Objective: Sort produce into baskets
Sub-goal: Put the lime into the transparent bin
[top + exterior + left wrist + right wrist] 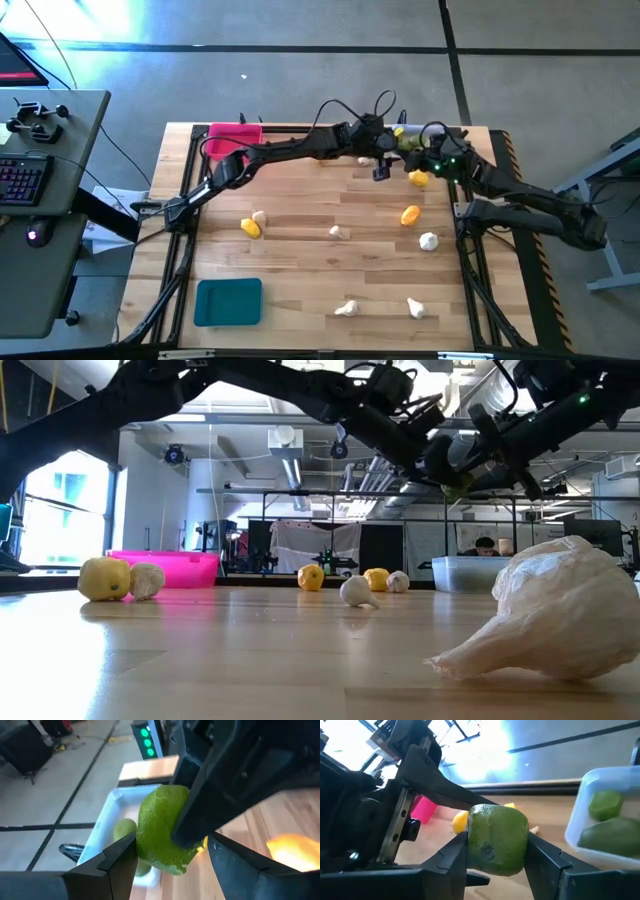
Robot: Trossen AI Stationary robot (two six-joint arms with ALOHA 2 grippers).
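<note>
Both arms meet above the table's far right. A green lime (497,839) sits between the fingers of my right gripper (497,851), which is shut on it. The lime also shows in the left wrist view (160,832). My left gripper (172,852) is open, with its fingers on either side of the same lime. I cannot tell whether they touch it. The clear basket (576,822), holding two limes, stands just beyond, at the far right edge (408,133). Lemons (410,214) and garlic bulbs (428,240) lie about the table. My right gripper pinches the lime by two opposite sides (470,847) between its two fingers. The lime is lifted clear of the table, beside the clear basket.
The pink basket (235,135) stands at the far left and the teal basket (228,302) at the near left. Lemons (250,228) and several garlic bulbs (345,308) are scattered over the middle and near right. One bulb (560,610) lies close to the low camera.
</note>
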